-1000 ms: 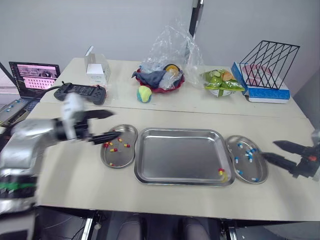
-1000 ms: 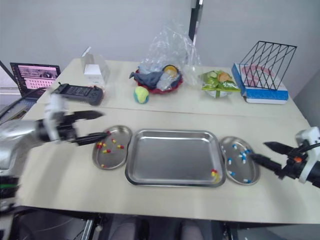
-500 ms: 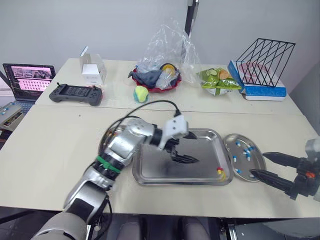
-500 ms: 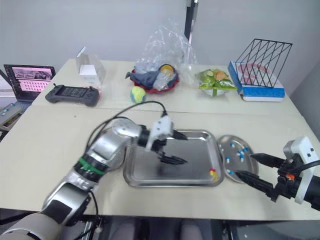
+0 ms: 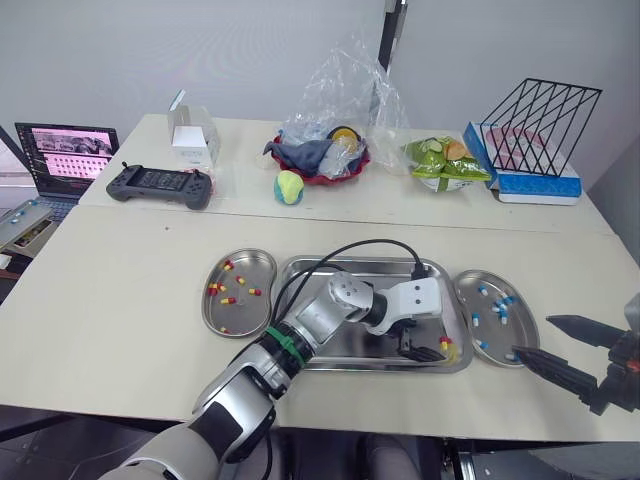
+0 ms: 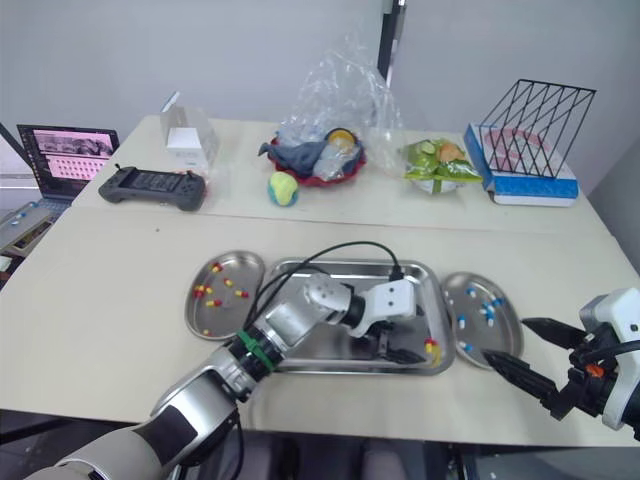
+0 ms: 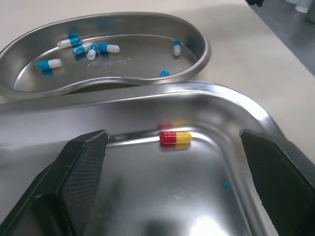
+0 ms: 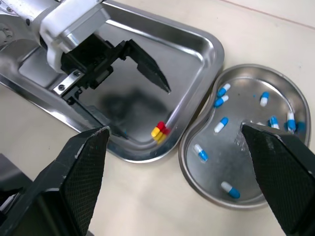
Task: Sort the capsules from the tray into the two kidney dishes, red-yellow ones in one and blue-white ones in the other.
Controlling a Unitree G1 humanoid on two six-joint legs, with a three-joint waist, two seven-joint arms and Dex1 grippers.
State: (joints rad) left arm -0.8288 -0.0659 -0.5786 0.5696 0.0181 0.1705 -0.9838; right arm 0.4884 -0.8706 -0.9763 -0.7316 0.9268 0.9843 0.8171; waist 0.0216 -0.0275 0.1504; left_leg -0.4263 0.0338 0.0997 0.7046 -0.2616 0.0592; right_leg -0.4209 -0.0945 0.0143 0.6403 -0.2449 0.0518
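Hovering over the last capsule (image 7: 175, 137) with the left gripper (image 5: 428, 350) spread wide and holding nothing.

Nearest, waiting above the right part of the table (image 5: 120, 320) with the right gripper (image 5: 533, 338) likewise parted and empty, just beside the right dish (image 5: 492, 335). Judging the sort almost finished — blue-white pieces lying in that right dish, red-yellow ones in the left dish (image 5: 250, 315), and just one red-yellow capsule left in the tray (image 5: 350, 262), tucked against its near right corner ahead of the left fingers. Left to do, by the look of it: pinching that one, carrying it across the tray, dropping it with its kind. Farther back, passing a game controller (image 5: 160, 185), a laptop (image 5: 70, 155), a small box (image 5: 195, 135), a ball (image 5: 289, 187), a plastic bag (image 5: 340, 100) of things and a wire rack (image 5: 540, 125) — finding no brand or writing clear enough to read, the laptop screen included.
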